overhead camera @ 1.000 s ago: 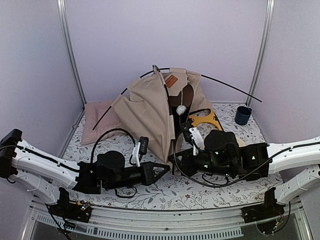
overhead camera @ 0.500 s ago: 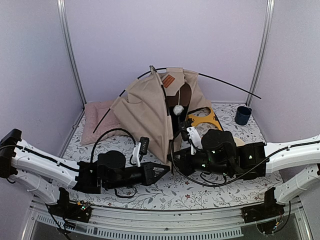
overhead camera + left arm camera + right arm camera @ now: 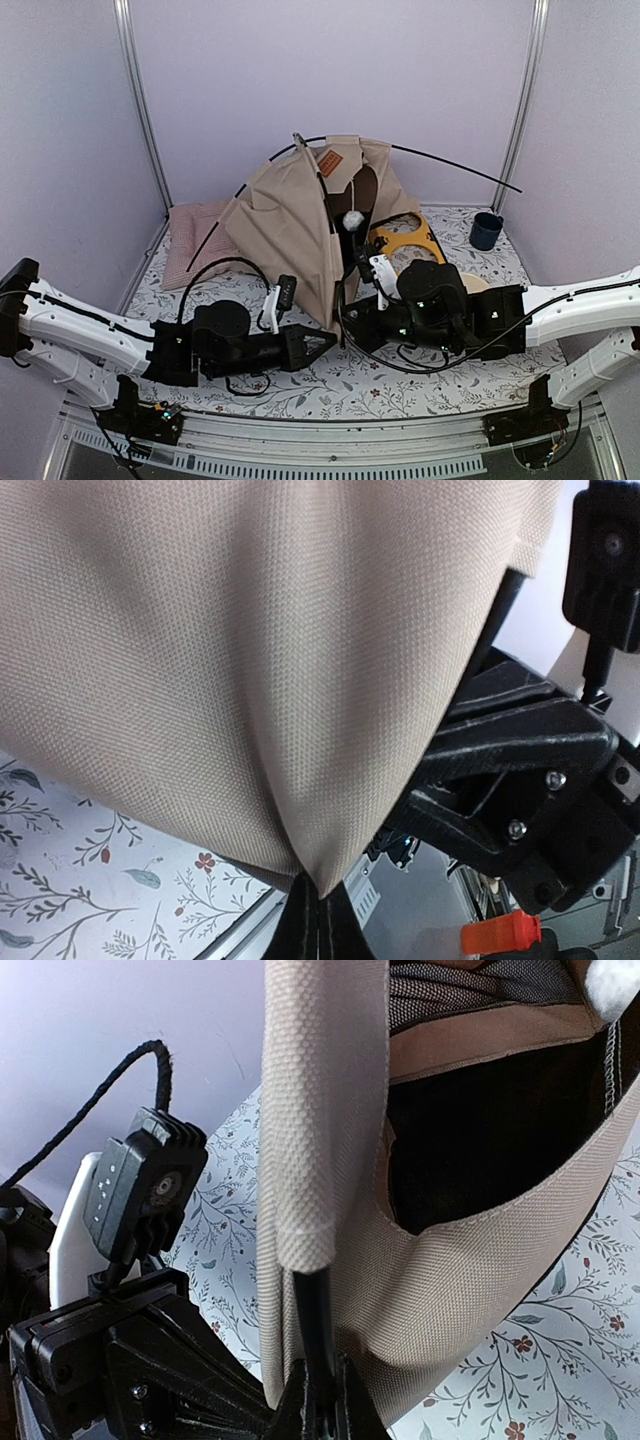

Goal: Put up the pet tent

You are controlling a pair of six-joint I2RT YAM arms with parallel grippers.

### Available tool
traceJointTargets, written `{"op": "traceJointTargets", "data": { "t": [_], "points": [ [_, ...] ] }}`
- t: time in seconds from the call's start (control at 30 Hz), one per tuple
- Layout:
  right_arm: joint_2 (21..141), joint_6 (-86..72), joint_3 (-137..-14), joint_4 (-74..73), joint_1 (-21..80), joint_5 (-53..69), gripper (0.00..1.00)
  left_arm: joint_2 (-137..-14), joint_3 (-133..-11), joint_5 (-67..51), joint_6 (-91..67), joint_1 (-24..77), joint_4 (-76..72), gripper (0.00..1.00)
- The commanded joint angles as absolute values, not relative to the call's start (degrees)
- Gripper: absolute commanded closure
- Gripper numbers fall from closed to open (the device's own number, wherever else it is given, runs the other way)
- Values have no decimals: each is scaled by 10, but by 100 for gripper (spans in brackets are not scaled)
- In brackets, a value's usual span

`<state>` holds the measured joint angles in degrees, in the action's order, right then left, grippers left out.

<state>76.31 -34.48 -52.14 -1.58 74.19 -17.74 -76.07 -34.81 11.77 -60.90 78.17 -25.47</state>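
We see both arms lying low and reaching inward over the floral table [image 3: 440,385], meeting at the near corner of the pet tent [image 3: 285,225]. The tent stands far and central, between a pink cushion [image 3: 195,238] on its left and a yellow bowl stand [image 3: 383,238] on its right. The left gripper [image 3: 312,925] is pinched tight on the tent's tan fabric corner, and the right gripper [image 3: 318,1410] is clamped on the end of a black pole [image 3: 315,1310] emerging from its sleeve.

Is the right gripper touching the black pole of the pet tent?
Touching. The right wrist view shows it: the black pole comes out of a sleeve of the pet tent and goes down between the shut fingertips of the right gripper.
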Motion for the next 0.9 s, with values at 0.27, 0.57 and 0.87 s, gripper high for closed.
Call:
{"op": "traceJointTargets", "data": {
  "t": [0.27,0.57,0.87],
  "points": [
    [761,-342,-511,133,709,-264,100,-732,-333,-7,-730,786,-251,100],
    [765,-323,-516,166,716,-287,100,-759,-316,-34,-790,767,-318,100],
    [758,-301,-521,177,716,-306,100,-792,-313,-47,-818,767,-349,100]
  ]
}}
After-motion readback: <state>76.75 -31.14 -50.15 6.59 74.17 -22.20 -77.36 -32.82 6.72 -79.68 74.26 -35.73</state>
